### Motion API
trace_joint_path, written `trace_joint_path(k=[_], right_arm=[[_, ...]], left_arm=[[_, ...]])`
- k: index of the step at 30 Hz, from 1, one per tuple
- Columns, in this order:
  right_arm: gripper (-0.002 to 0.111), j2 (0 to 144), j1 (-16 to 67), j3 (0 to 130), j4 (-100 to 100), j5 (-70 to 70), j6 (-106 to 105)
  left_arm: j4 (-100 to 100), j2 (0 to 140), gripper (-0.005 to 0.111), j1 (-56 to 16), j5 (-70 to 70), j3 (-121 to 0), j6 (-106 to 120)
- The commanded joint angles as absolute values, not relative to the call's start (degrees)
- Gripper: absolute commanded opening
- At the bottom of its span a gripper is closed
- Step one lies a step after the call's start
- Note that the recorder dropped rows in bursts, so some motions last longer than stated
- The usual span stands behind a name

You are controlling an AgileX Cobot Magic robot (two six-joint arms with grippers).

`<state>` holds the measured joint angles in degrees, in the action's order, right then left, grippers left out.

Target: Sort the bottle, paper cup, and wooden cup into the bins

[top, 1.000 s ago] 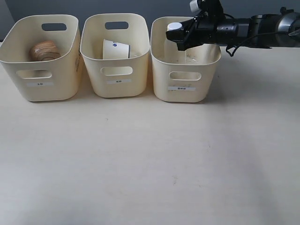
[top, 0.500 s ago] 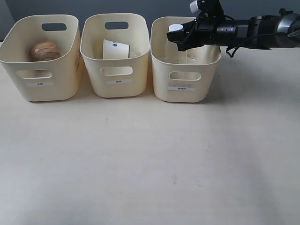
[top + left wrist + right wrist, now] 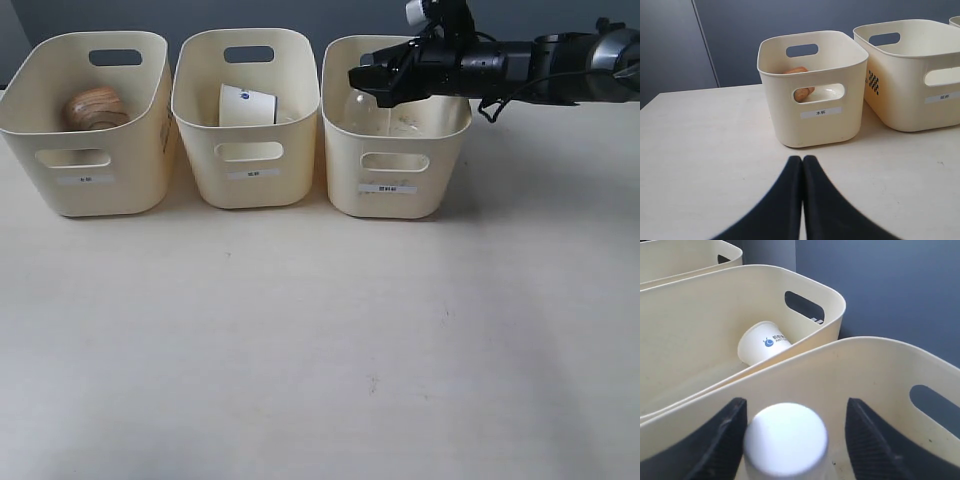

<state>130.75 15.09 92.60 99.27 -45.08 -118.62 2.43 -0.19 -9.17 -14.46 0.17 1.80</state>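
- Tipping is my main worry: the bottle [image 3: 785,440] stands between my right pincer's [image 3: 372,82] spread fingers [image 3: 722,437], inside the right-hand one of the three bins [image 3: 385,160], directly below me. I judge that if I drag a finger sideways on the way out, I could clip its white cap and knock it over, or nudge the bin's rim.
- Compared with half a second ago, my right pincer is now open. The cap it held at rim height has dropped out of its grasp, and the bottle sits lower in the bin.
- My left pincer [image 3: 802,162] is closed on nothing, well away; the wooden cup [image 3: 801,90] lies in the bin ahead of it.
- Beside my right pincer, the paper cup [image 3: 764,342] lies in the middle bin.
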Motion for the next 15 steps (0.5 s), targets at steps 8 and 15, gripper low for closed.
trace_joint_path(k=[8,15], right_arm=[[0.056,127.45,14.7,92.89,99.15,-46.36,-117.99],[0.027,119.59,14.59,92.68,91.09,-44.89,-105.12]], left_arm=[[2.45,0.0,0.0,-9.32,-13.67,0.0,1.63],[2.45,0.0,0.0,-9.32,-13.67,0.0,1.63]])
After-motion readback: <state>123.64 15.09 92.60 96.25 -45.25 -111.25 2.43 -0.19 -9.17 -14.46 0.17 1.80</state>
